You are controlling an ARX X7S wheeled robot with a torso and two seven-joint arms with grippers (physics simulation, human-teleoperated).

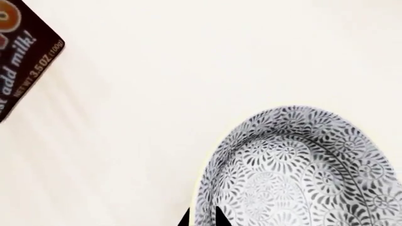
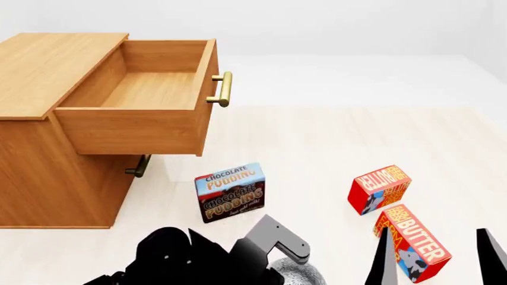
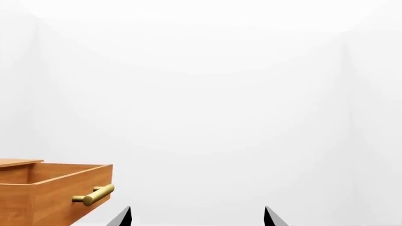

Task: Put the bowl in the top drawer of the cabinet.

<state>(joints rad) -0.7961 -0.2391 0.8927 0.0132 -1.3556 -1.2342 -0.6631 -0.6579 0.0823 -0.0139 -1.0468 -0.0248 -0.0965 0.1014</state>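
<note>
1. Nearest the head camera, the left gripper (image 2: 295, 270) hangs over the speckled grey-and-white round bowl (image 1: 301, 169); its fingertips straddle the rim, pinching it.
2. Right gripper (image 3: 196, 217) is spread wide, holding nothing.
3. Light-brown wooden top drawer (image 2: 146, 98) of the cabinet (image 2: 47, 148) stands pulled out.
4. Brown chocolate pudding box (image 2: 230, 192) stands between bowl and cabinet.

Bright, even simulator light with soft shadows and no glare.

You see flat white light everywhere; the pale floor (image 2: 333, 136) almost washes into the background. In the head view a faint shadow sits under the open top drawer (image 2: 151, 89) on the cabinet (image 2: 47, 172) front, and the pudding box (image 2: 231, 191) casts barely any. In the left wrist view the bowl (image 1: 301, 169) fills the lower right of the frame close up, its pattern slightly soft, its rim edged by a thin yellowish fringe. Edges show no bending.
</note>
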